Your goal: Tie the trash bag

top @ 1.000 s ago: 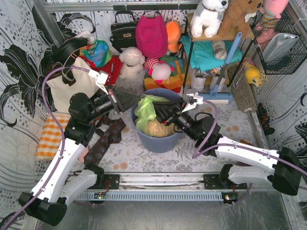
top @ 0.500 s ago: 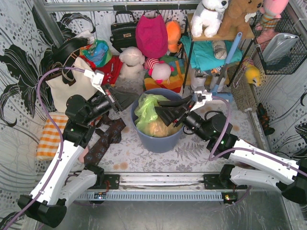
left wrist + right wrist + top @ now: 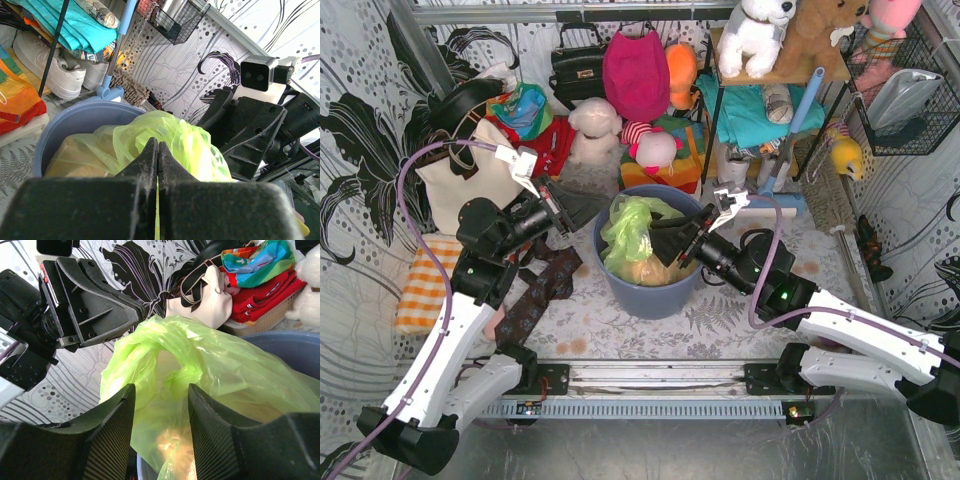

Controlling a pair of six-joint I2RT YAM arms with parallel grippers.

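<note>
trash bag [image 3: 632, 228], lime-green and crinkled with tan paper showing through, sits in the blue-grey bin [image 3: 650, 298] at mid-table, its loose top bunched above the rim. right gripper [image 3: 161, 395] hangs over the bin's right side, fingers partly apart, green film showing through the gap, nothing clamped. left gripper [image 3: 157, 145] at the bag's upper left edge, fingers pressed together; cannot tell whether any film is pinched.

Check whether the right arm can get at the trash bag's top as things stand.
Probably yes: the right gripper is open right at the trash bag, whose bunched top stands above the bin rim with nothing between.
</note>
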